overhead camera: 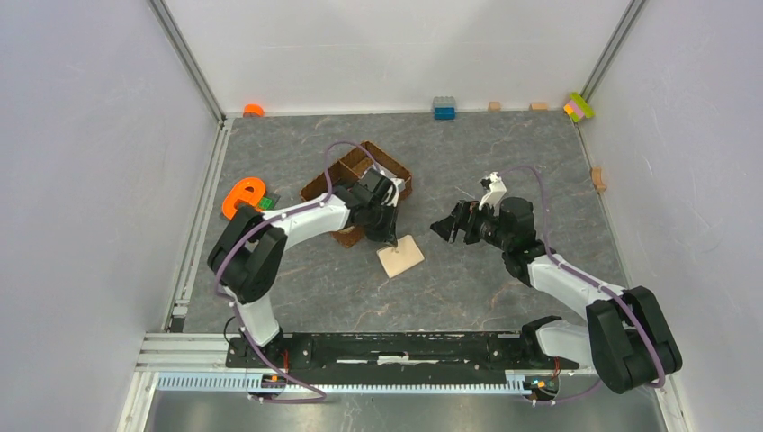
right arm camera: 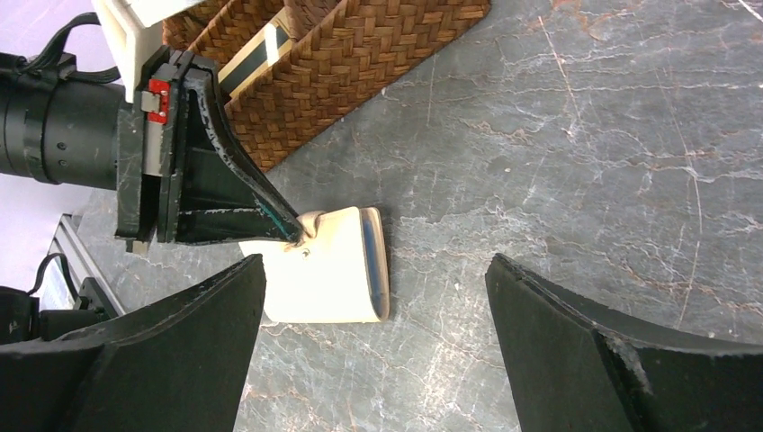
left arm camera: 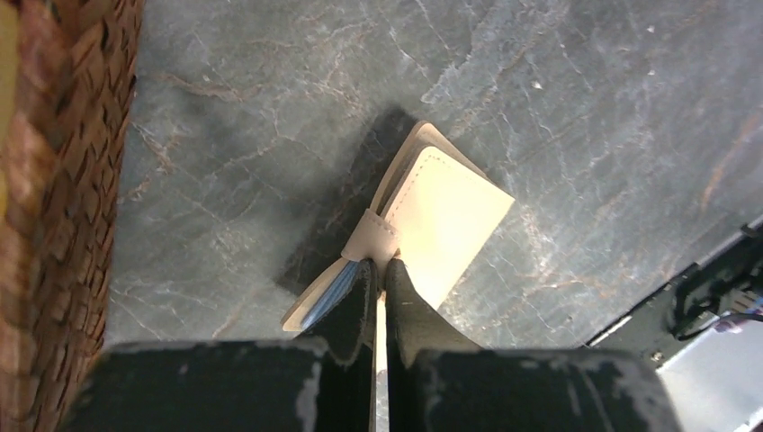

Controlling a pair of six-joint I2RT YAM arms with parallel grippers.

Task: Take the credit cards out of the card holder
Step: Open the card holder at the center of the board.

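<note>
Left wrist view shows you your left end effector (left arm camera: 380, 270) pressed together on the closing tab (left arm camera: 373, 236) of the beige folding card holder (left arm camera: 450, 220). The holder lies on the grey marbled desk (left arm camera: 585, 108), just near and right of the brown wicker basket (overhead camera: 355, 171). Your right end effector (right arm camera: 376, 263) hangs spread wide, to the holder's right and apart from it.

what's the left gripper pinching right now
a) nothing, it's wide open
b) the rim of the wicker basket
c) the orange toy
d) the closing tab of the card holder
d: the left gripper has its fingers closed on the little tab of the beige card holder, apart from the wicker basket.
</note>
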